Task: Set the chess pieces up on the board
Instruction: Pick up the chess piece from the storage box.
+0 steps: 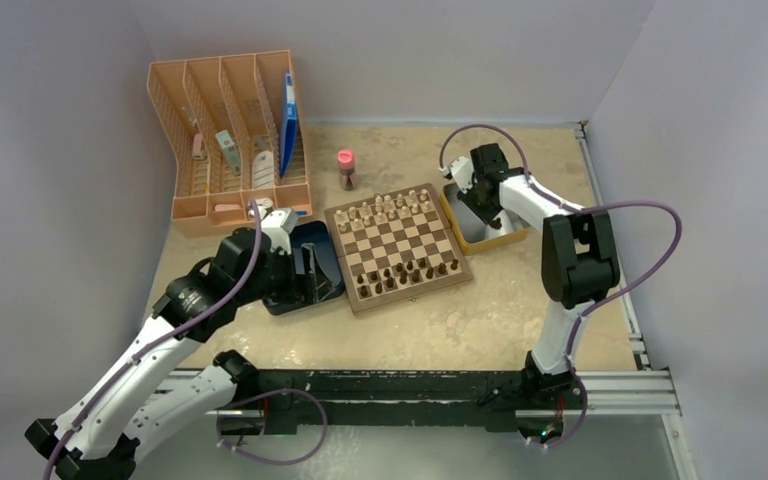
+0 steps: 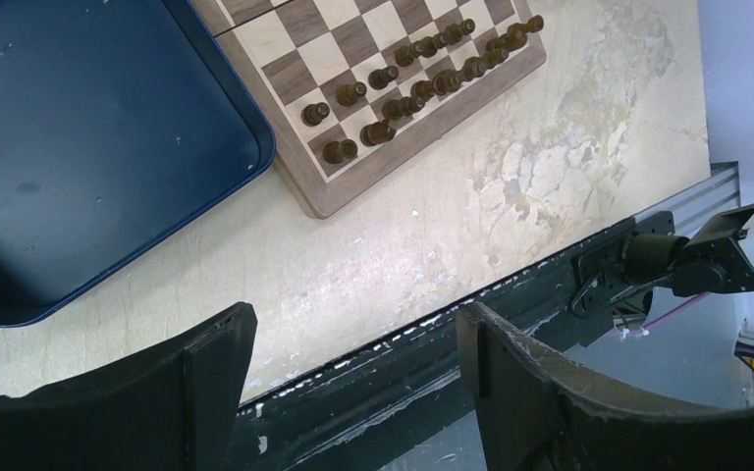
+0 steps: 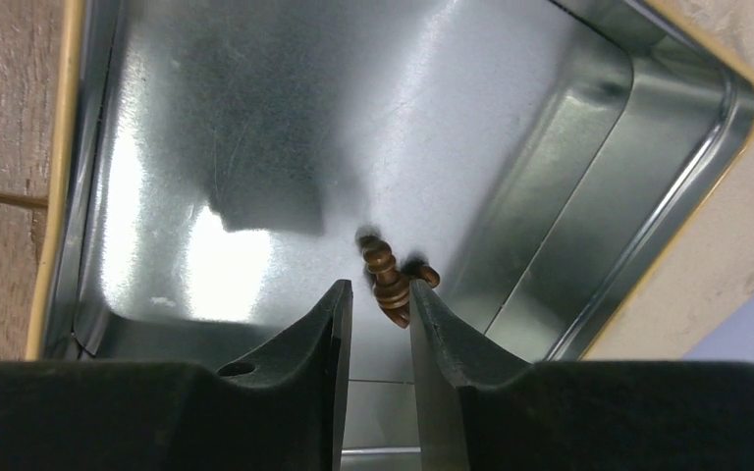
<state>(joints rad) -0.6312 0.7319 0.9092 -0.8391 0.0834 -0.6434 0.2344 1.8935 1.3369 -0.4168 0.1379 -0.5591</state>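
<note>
- Dark brown wood: one chess piece (image 3: 385, 278) lies on its side on the floor of a silver tin (image 3: 569, 147) with a yellow rim. The tin sits just beside the right edge of the board (image 1: 400, 240).
- Long axis: roughly in line with the fingers and slightly slanted. The small knobbed end points away from them toward the tin's middle, and the thicker end points toward the fingertips.
- Right gripper (image 3: 379, 287): low in the tin, jaws narrowly apart. The piece's near end lies between the tips against one finger, with a gap on the other side, so it is not clamped.
- Small brown shape touching that piece: too small to identify.
- Left gripper (image 2: 349, 324): jaws wide apart with nothing between them, over the table's near edge beside the blue box (image 2: 88, 147).
- Other dark pieces (image 2: 383, 103): upright in the board's two near rows.
- Pale pieces (image 1: 390, 208): on the far rows.
- Views: the right wrist view shows the piece in the tin, and the top view shows it partly, just below the right gripper's fingers. Only the top view shows the pale pieces.
</note>
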